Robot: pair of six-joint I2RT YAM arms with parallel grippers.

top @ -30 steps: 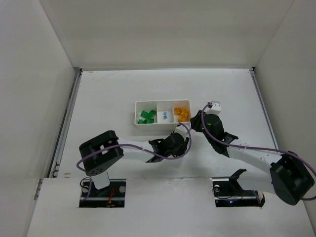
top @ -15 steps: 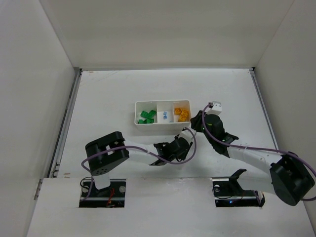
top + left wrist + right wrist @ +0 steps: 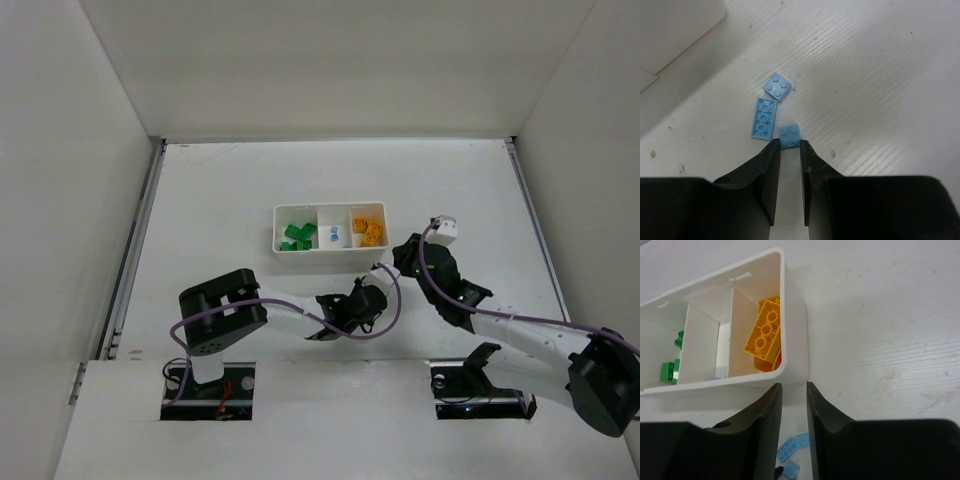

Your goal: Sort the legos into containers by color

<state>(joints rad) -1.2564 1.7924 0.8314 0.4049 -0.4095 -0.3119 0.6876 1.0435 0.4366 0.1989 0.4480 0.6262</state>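
The white three-compartment tray (image 3: 330,212) holds green legos (image 3: 297,236) on the left, tiny light blue ones (image 3: 334,235) in the middle and yellow-orange ones (image 3: 369,231) on the right. In the left wrist view three light blue plates lie on the table: a square one (image 3: 778,86), a longer one (image 3: 764,118) and a small one (image 3: 789,135). My left gripper (image 3: 790,145) is down at the table, with its fingertips closed on the small one's near edge. My right gripper (image 3: 794,385) is slightly open and empty, hovering just off the tray's right end (image 3: 796,347). The blue plates (image 3: 801,444) show under it.
The two grippers (image 3: 385,275) (image 3: 403,252) are close together just in front of the tray's right end. White walls enclose the table on three sides. Purple cables loop off both wrists.
My left gripper has closed a little further. My right arm has drawn back to the right, away from the tray's end.
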